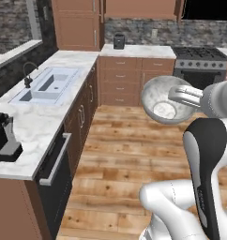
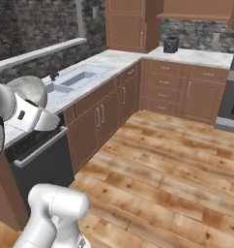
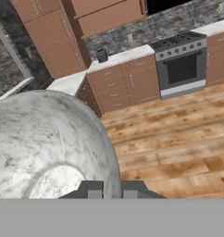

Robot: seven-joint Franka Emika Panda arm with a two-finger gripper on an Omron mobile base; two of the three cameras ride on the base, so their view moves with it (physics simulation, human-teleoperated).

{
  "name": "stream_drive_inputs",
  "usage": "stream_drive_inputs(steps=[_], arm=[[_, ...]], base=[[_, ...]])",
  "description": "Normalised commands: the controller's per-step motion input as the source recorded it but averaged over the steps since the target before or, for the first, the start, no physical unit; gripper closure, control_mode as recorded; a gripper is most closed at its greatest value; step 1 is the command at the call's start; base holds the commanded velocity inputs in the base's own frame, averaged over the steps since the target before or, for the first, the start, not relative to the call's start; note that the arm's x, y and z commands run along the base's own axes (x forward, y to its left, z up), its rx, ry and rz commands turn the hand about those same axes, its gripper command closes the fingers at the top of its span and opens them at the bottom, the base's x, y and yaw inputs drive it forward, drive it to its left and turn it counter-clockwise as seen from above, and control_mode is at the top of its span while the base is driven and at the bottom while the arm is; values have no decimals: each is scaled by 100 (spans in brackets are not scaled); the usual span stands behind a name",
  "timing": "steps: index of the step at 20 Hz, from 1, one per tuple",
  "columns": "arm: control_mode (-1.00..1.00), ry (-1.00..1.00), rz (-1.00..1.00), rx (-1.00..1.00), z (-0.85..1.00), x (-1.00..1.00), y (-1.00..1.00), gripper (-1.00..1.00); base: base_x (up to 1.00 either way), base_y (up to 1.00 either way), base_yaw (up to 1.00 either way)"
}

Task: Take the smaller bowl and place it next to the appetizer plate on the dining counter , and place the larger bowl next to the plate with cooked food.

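Observation:
The larger bowl (image 1: pixel 163 107), deep and grey-white marbled with a pale flat bottom, hangs tilted in the air over the wooden floor. My gripper (image 1: pixel 175 95) is shut on its rim. In the hand view the bowl's wall (image 3: pixel 44 139) spreads across the left half, and the gripper (image 3: pixel 111 190) pinches the rim at the bottom. From the right base view the bowl (image 2: pixel 29 89) shows behind my white hand, in front of the sink counter. The smaller bowl, the two plates and the dining counter are out of view.
A marble counter with a sink (image 1: pixel 52 84) and faucet runs along the left above wooden drawers. A dark coffee machine (image 1: pixel 3 138) stands at its near end. A stove (image 1: pixel 200 56) and a dark toaster (image 1: pixel 118 41) are at the back. The wooden floor (image 2: pixel 177 164) is open.

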Motion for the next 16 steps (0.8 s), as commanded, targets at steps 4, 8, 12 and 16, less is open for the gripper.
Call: stream_drive_inputs(steps=[4,8,12,16], arm=[[100,0,0,0,0,0,0,100],[100,0,0,0,0,0,0,100],[100,0,0,0,0,0,0,100],[100,0,0,0,0,0,0,100]], base=[[-91,56,16],[-1,91,4],[2,98,0],[-58,86,3]])
